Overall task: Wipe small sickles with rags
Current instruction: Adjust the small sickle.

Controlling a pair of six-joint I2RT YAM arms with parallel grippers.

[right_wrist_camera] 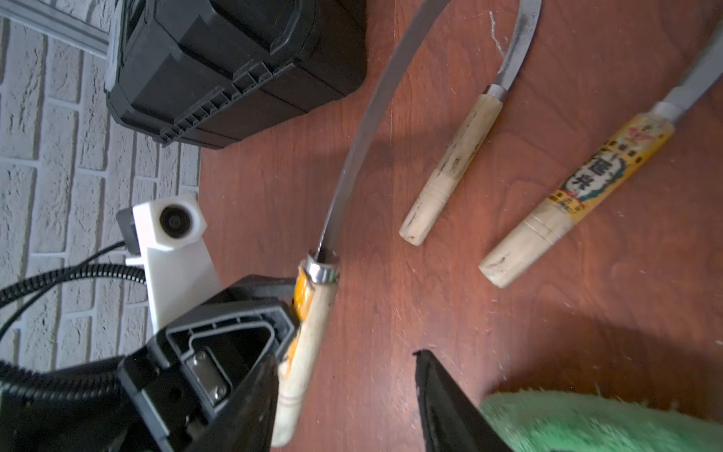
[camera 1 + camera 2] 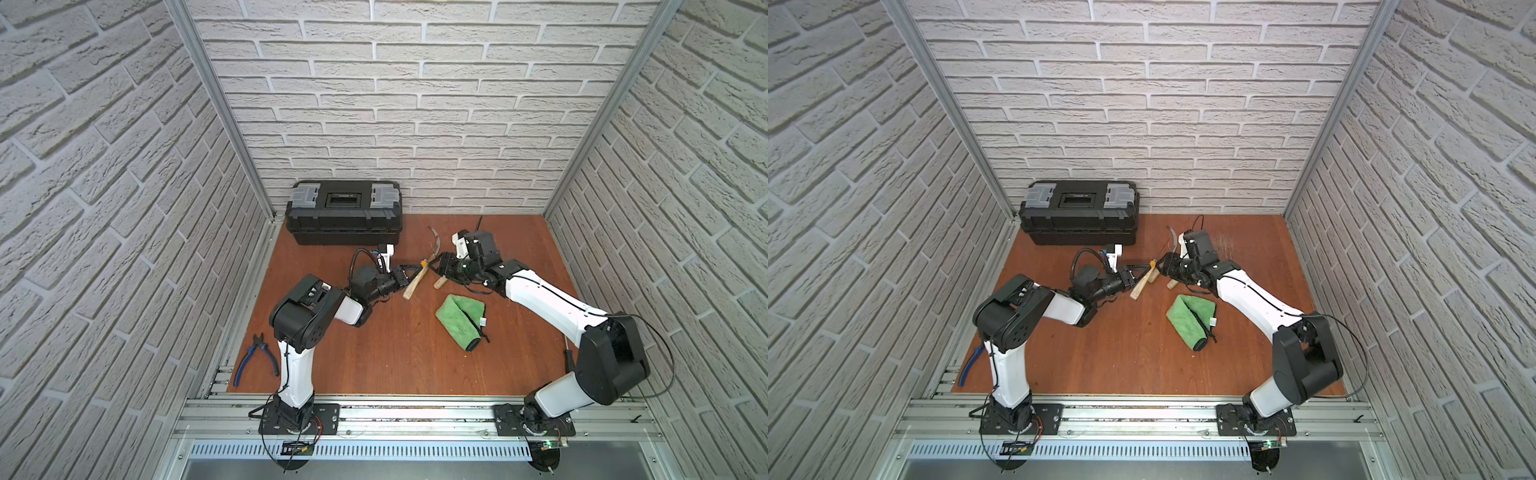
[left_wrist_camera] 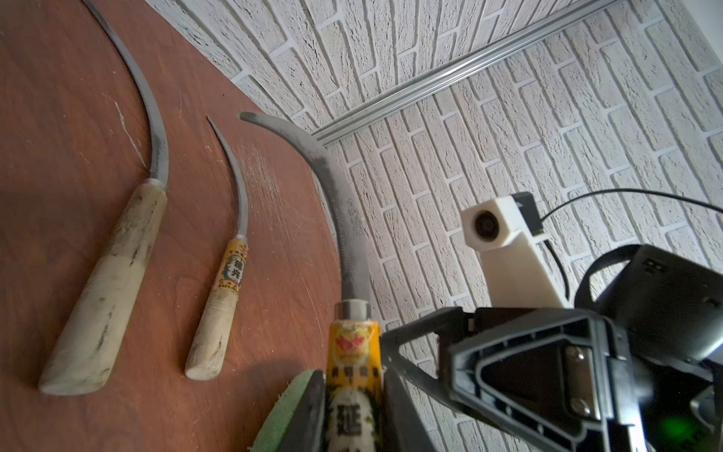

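Left pincer [image 3: 352,391] clamped on the held labelled sickle [image 3: 348,235] by its handle, blade lifted clear of the desk [image 2: 374,353]. Right pincer [image 1: 344,354] with jaws apart, nothing between them, close by the same handle's blade end. Plain-handled sickle [image 3: 105,281] and smaller labelled sickle [image 3: 219,297] flat on the desk just beside. Green rag [image 2: 459,320] folded, right of centre, near those handles.

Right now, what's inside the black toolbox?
The toolbox is shut, so whatever is inside is hidden. Only its lid shows, with grey trays at both ends.
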